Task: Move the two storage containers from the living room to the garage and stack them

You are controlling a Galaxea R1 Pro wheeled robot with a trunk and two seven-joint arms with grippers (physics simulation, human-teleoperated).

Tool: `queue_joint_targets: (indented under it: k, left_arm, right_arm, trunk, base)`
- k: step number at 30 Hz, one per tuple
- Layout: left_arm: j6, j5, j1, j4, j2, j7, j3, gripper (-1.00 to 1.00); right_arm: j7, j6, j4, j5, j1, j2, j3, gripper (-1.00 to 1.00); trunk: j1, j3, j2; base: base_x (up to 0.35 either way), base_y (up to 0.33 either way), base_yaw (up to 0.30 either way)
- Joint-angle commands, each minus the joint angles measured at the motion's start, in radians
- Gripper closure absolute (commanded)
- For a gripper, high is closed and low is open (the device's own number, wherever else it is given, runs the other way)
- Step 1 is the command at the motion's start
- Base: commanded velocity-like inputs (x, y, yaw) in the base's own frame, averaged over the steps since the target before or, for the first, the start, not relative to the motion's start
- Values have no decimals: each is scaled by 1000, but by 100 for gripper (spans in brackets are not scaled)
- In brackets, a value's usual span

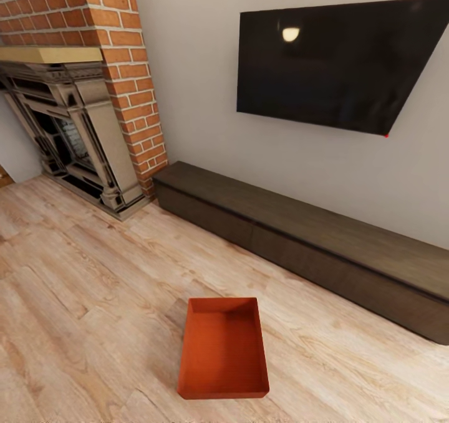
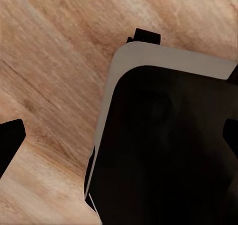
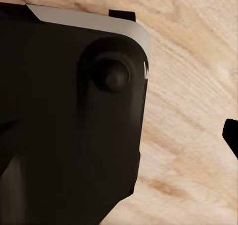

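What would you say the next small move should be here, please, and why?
Probably roll the base a little closer to the orange-red open-topped storage container and lower the arms toward it. It sits empty and upright on the light wood plank floor, apart from the long dark low cabinet, with nothing gripping it. Both wrist views look down at bare planks and the robot's own dark base, so no grasp has begun.
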Motion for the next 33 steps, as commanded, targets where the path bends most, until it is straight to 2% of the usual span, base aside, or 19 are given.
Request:
queue_joint_targets:
  k: [1,33]
  left_arm:
    - [-3,2,-1,1,0,1,5,-100]
    - [-3,2,-1,1,0,1,5,-100]
  right_arm:
    - [-1,-6,3,-9,-1,0,9,-100]
    - [-2,-11,3,-11,-1,0,9,-100]
  trunk:
    - [0,-2,0]
    - [0,-54,0]
  base:
    - [0,0,0]
    - [0,0,0]
